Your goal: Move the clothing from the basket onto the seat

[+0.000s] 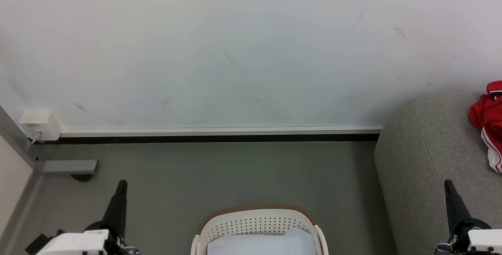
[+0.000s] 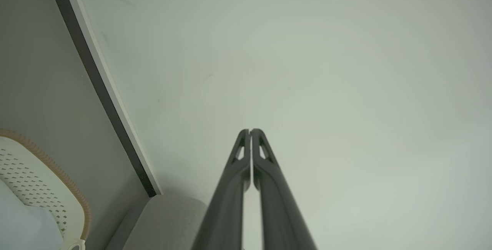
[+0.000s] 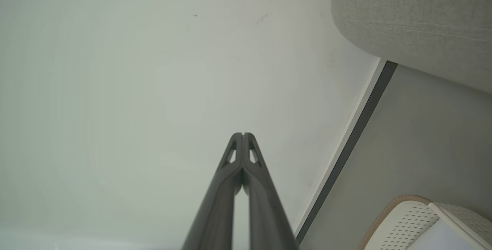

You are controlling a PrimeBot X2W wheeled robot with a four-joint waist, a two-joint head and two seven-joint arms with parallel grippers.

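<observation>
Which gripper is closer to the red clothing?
Right. The right gripper sits by the seat, a little short of the clothing; the left gripper is far off on the other side of the basket.

A scuffed, matt white wall [image 1: 235,51] meets a smooth grey floor [image 1: 235,172] along a white skirting strip [image 1: 219,131] with a black line beneath it. A small white plastic box [image 1: 39,123] sits at the wall's lower left, just above a flat grey metal bar [image 1: 70,166]. A plain pale blue cloth [image 1: 261,244] lies at the bottom centre.
</observation>
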